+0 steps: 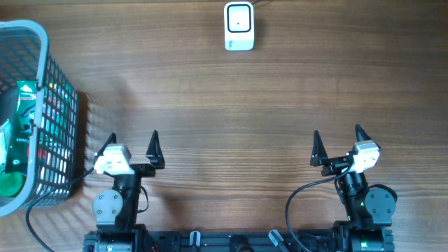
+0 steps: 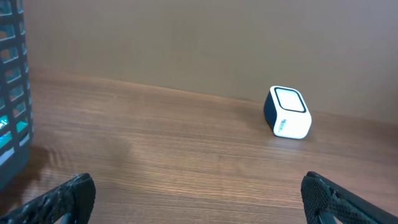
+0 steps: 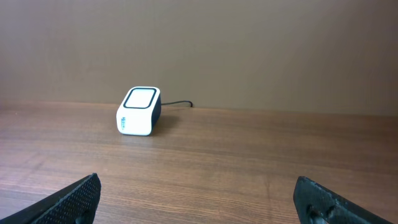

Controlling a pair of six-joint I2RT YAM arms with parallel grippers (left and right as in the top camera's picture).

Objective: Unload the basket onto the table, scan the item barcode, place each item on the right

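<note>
A white barcode scanner (image 1: 239,26) with a dark window and a cable stands at the far middle of the wooden table; it also shows as the scanner (image 2: 287,112) in the left wrist view and the scanner (image 3: 139,111) in the right wrist view. Green-and-white packaged items (image 1: 19,133) lie inside the grey mesh basket (image 1: 59,119) at the far left. My left gripper (image 1: 131,145) rests open near the front edge, right of the basket, nothing between its fingers. My right gripper (image 1: 338,141) is open and empty at the front right.
The basket wall (image 2: 12,93) fills the left edge of the left wrist view. A brown wall runs behind the table. Bare wood lies between both grippers and the scanner.
</note>
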